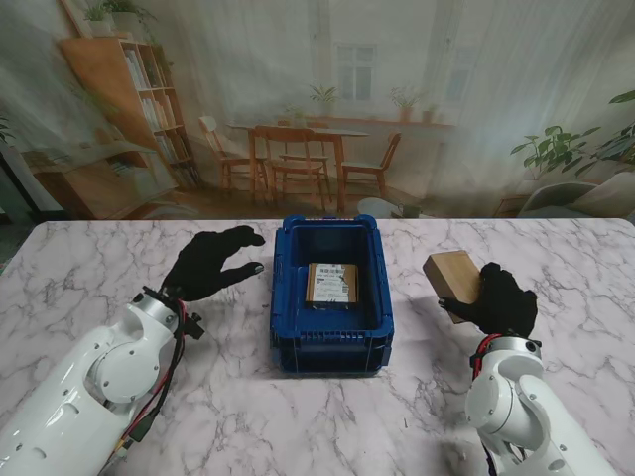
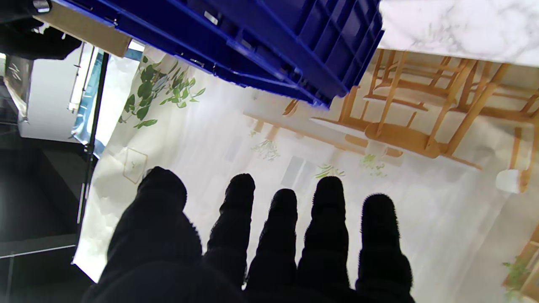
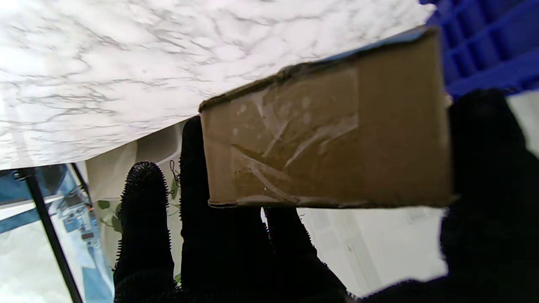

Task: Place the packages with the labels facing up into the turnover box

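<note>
The marble table carries the blue box at its middle, between the two arms, so that it can be reached from either side. One package is already laid flat on the box floor with its white label turned upward, as the task asks. A second package, plain brown cardboard, is held off the table to the right of the box and well apart from it, tilted, in the right hand. In the right wrist view it is seen clamped between the thumb on one side and the fingers on the other, the grip being taken across the narrow faces, probably so that the broad faces can be turned as needed. The face shown to that camera bears only clear tape; no label is seen on it, and none can be made out on the face shown to the stand view, so which side carries the label cannot be told. The left hand is held just left of the box, fingers spread and nothing in it, seemingly kept clear or ready to help. In the left wrist view the box wall and the backdrop are shown past the fingertips; the box interior is hidden there. The print on the label is too small to be read.
</note>
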Available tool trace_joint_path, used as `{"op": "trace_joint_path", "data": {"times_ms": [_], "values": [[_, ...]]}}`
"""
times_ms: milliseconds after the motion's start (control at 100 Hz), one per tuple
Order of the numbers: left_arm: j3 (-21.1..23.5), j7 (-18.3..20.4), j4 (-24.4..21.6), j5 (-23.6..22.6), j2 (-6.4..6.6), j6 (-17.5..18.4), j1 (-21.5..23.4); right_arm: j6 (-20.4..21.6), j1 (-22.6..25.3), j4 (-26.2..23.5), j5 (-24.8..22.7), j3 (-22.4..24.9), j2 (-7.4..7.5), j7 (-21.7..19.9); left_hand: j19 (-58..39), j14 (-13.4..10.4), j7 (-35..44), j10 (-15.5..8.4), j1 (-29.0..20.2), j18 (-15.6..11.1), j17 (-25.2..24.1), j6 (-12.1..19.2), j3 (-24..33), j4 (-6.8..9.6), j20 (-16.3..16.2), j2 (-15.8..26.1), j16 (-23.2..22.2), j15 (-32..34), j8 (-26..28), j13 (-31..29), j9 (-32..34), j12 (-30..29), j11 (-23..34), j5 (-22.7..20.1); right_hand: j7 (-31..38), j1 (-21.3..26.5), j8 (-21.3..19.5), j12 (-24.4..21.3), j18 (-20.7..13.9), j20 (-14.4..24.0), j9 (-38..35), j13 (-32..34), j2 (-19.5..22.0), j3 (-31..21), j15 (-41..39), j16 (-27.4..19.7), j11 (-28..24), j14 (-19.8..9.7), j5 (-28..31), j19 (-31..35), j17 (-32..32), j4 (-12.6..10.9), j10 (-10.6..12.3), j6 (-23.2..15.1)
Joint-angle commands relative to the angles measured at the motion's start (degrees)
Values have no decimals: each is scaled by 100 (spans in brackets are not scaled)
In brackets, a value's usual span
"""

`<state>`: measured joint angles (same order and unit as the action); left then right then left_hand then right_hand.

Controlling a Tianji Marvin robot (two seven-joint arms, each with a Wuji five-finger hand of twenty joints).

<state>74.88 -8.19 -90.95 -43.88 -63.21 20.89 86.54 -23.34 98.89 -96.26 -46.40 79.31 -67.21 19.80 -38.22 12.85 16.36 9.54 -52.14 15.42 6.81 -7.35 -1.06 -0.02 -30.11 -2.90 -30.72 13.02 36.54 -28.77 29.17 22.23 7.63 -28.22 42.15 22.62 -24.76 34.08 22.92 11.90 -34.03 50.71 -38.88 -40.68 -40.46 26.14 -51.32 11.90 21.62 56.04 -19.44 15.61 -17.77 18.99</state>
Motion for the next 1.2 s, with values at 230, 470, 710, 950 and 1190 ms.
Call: {"op": "trace_joint_path", "data": {"times_ms": [230, 470, 710, 950, 1190], "values": [[-12, 425, -425, -99, 87, 288, -342, 367, 356, -1272, 270, 250, 130, -659, 503, -130, -908, -86, 209, 48, 15, 245, -25, 2, 357, -111, 683, -349, -823, 252, -824, -919, -592, 473, 1830, 2149, -237, 102, -217, 673, -79, 526, 688, -1440, -483, 170, -297, -284, 276, 1175, -574, -327, 174, -1051], [-169, 666, -618, -273, 144, 576, -568, 577, 448, -1842, 558, 263, 187, -1165, 729, -265, -1549, -240, 494, -40, 6, 343, 7, 42, 454, -761, 863, -419, -1522, 405, -1486, -1302, -744, 1269, 1803, 2169, -220, 89, -180, 827, -118, 580, 633, -1547, -498, 191, -275, -270, 304, 1434, -748, -334, 140, -1026], [-503, 890, -680, -347, 183, 818, -903, 637, 343, -2057, 789, 20, 235, -1514, 883, -394, -1670, -331, 829, -140, 1, 376, 55, 149, 511, -1482, 965, -490, -1872, 547, -1769, -1445, -711, 1562, 1765, 2176, -200, 75, -119, 930, -161, 655, 586, -1629, -552, 231, -240, -255, 359, 1608, -938, -325, 102, -1001], [-926, 1055, -646, -313, 190, 710, -1187, 624, 111, -2105, 1047, -278, 235, -1623, 1001, -436, -1689, -272, 1207, -222, -46, 302, 29, 118, 526, -1649, 1060, -589, -2017, 804, -1992, -1498, -731, 1700, 1768, 2282, -192, 80, -69, 976, -295, 839, 517, -1931, -582, 250, -196, -316, 439, 1704, -1164, -292, 84, -1004], [-1374, 1041, -496, -530, 187, 484, -1500, 573, -46, -2121, 1296, -459, 212, -1628, 1026, -455, -1652, -152, 1256, -301, -66, 65, 83, 81, 475, -1676, 1109, -616, -2018, 1037, -2275, -1509, -778, 1885, 1765, 2282, -191, 89, -76, 977, -296, 955, 487, -1982, -629, 275, -176, -374, 462, 1736, -1279, -281, 64, -987]]}}
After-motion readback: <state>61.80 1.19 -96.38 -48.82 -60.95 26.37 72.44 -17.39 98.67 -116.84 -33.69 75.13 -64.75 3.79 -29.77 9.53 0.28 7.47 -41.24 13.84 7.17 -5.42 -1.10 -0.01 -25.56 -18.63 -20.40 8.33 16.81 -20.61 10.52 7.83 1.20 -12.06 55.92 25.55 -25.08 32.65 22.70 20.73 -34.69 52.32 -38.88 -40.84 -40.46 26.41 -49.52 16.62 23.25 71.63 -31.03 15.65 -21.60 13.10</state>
